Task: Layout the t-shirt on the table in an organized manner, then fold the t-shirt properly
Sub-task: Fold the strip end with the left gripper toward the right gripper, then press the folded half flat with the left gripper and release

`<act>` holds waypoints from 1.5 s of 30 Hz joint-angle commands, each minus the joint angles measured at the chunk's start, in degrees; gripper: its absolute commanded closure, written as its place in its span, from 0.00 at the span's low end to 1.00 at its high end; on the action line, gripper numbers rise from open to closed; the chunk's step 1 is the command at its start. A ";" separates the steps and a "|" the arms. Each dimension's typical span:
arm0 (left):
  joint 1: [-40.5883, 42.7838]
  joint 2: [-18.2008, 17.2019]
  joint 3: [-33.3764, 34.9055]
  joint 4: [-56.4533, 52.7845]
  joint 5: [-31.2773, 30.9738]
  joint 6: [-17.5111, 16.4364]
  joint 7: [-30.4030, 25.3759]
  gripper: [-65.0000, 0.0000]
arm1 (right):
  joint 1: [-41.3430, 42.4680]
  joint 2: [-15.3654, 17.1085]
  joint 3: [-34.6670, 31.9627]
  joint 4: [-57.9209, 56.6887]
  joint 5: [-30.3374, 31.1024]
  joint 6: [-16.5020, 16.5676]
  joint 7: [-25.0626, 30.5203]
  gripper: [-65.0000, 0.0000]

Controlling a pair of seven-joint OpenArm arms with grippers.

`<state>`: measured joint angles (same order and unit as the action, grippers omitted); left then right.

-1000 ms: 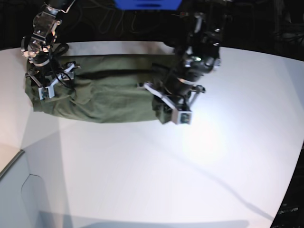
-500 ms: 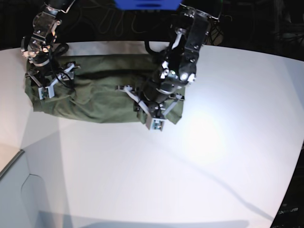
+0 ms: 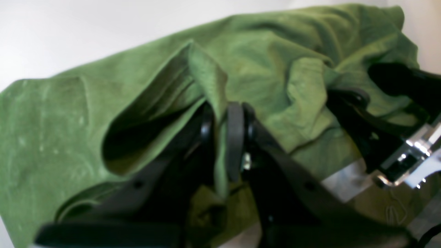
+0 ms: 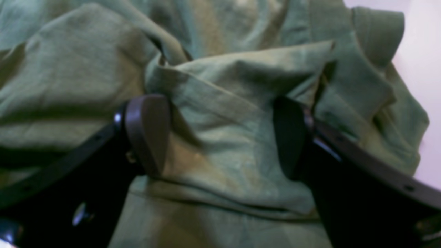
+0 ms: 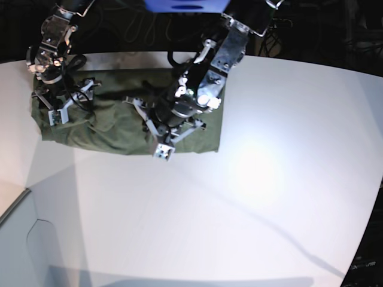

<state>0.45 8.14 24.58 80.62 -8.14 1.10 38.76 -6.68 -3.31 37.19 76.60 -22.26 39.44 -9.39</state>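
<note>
In the left wrist view, our left hand [image 3: 220, 137] pinches a raised fold of the t-shirt [image 3: 275, 62]. In the right wrist view, our right hand [image 4: 220, 137] spreads wide, straddling wrinkled cloth. In the base view, the t-shirt lies along the table's [image 5: 269, 197] far edge.

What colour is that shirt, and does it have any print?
The t-shirt is plain olive green, no print visible; the left wrist view shows it best.

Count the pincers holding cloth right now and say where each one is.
1. The left pincer is shut on a fold of the t-shirt, over its middle. The right pincer stands open over the shirt's far end, with cloth between its fingers but unpinched.
</note>
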 commanded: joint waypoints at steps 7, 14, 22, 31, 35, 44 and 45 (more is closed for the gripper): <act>-0.93 0.86 2.45 -0.40 -0.52 -0.36 -7.86 1.00 | -0.14 0.54 -2.24 0.55 -0.64 0.56 -0.41 0.27; -2.78 0.86 2.54 -4.27 -0.52 -0.44 -7.77 0.91 | -0.05 0.54 -2.24 0.55 -0.64 0.56 -0.41 0.27; -2.25 0.86 5.00 0.30 -0.61 -0.88 -7.95 0.49 | 0.22 0.54 -2.24 0.55 -0.64 0.56 -0.41 0.27; 4.08 -4.23 -3.00 13.49 -0.61 -0.44 -7.51 0.49 | 0.30 0.54 -2.24 0.55 -0.64 0.56 -0.41 0.27; 8.39 -7.13 -9.85 15.51 -0.61 -0.80 -7.51 0.49 | 0.30 0.54 -2.24 0.55 -0.64 0.56 -0.41 0.27; 8.65 -8.89 -5.46 9.18 -0.61 -0.88 -7.42 0.49 | 0.39 0.45 -2.33 0.55 -0.64 0.56 -0.41 0.27; 8.04 -8.89 -4.31 8.13 -0.61 -0.88 -7.42 0.49 | 0.39 0.45 -2.33 0.55 -0.64 0.56 -0.41 0.27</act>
<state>9.34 -1.17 20.32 87.59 -8.60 0.36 32.60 -6.55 -3.01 34.96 76.60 -22.33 39.42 -9.69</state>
